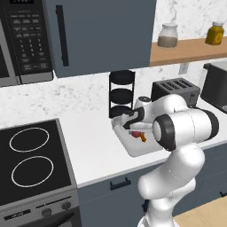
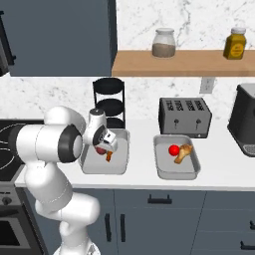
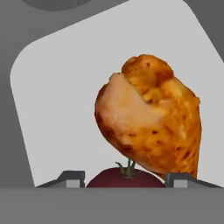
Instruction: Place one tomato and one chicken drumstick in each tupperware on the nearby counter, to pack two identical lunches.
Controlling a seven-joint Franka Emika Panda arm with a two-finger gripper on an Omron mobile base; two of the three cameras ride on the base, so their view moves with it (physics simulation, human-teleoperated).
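While the white arm's gripper [image 2: 106, 151], grip state not discernible, hangs centre-left over the left light-grey tupperware tray [image 2: 85, 164], the golden-brown chicken drumstick [image 3: 151, 124] fills mid-frame above a red tomato [image 3: 124, 178].

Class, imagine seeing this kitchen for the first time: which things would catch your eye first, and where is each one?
The white arm bends low over the left tupperware, its gripper just above a chicken drumstick and a tomato there. To the right, the second tupperware already holds a red tomato beside a drumstick, in front of the dark toaster.
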